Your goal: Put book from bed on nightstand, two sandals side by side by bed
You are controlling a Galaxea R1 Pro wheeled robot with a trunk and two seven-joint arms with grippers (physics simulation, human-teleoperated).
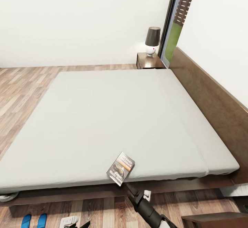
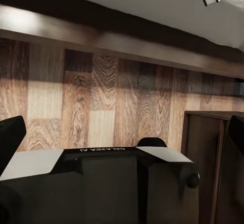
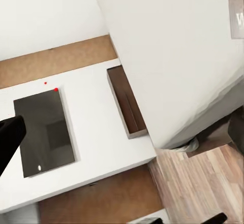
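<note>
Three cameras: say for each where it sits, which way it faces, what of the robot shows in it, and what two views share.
Head view: high on the robot, looking forward and down over the bed, with the book at its near edge, the sandals on the floor and the right arm reaching up toward the book.
Left wrist view: low, facing the wood-plank floor and the bed frame; dark fingertips at its edges.
Right wrist view: on the right arm, by the mattress; two dark fingertips show.
Shared: head and right wrist both show the book.

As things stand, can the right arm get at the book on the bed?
Probably yes: the right gripper is just below the book, which overhangs the bed's near edge, with nothing between them.
</note>
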